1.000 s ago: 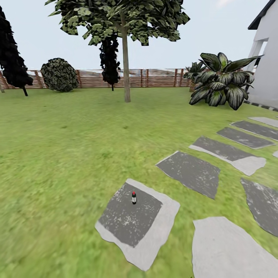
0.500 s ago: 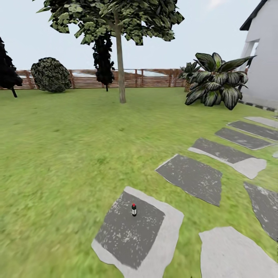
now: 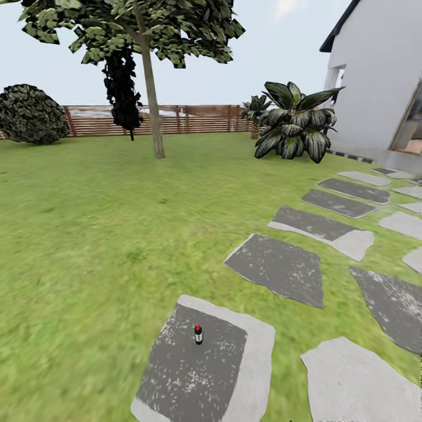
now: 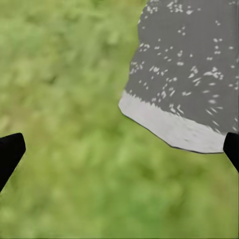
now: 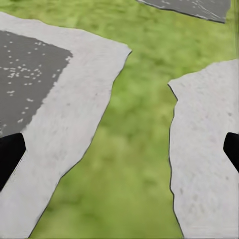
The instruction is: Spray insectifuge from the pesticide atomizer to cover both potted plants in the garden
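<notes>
The pesticide atomizer, a tiny dark bottle with a red top, stands upright on the dark middle of the nearest stepping stone in the garden lawn. Over grass and the corner of a stone, my left gripper is open, its black fingertips far apart at the picture's edges. My right gripper is open too, above a grass strip between two pale stones. Nothing lies between either pair of fingers. The two potted plants are in view.
A row of stepping stones runs off to the right toward a white house. A big striped-leaf plant stands by the house. A tree, a dark bush and the slatted fence close the far side.
The whole head view has shifted: the camera has turned right and moved forward. The house fills more of the right side, and the atomizer sits lower in the picture on its stone.
</notes>
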Motion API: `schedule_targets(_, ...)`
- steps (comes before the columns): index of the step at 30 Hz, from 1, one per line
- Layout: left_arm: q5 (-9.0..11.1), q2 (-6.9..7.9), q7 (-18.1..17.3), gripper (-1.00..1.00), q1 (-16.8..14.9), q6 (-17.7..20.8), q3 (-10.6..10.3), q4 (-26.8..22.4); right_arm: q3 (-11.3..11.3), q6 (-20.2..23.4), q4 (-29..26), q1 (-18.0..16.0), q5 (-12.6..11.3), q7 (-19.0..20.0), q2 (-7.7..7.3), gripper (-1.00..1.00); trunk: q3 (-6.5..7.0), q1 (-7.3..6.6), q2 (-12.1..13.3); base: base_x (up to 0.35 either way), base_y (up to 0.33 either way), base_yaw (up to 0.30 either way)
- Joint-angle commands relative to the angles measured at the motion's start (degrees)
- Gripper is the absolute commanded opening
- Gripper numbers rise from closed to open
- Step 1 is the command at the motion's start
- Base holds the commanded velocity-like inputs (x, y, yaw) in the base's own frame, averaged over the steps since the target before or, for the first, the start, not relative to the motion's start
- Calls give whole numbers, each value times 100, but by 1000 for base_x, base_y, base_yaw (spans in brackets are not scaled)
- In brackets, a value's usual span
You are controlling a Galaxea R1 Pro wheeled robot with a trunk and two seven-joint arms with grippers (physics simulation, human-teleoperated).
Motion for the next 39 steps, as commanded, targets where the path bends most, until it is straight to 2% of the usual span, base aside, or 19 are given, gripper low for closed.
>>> schedule_targets(1,1,-1,-4,100,-2,-16,19,4,-6,-18,1,-4,3,-9,1,100,-5,1,-2,148,309,-299)
schedule_targets(28,9,-1,-4,100,-2,-16,27,4,-8,-18,-12,-4,-8,-7,15,100,-38,1,-2,164,300,-293)
schedule_targets(39,9,-1,-4,100,-2,-16,25,4,-8,-18,-12,-8,-8,-13,15,100,-38,1,-2,99,114,-300)
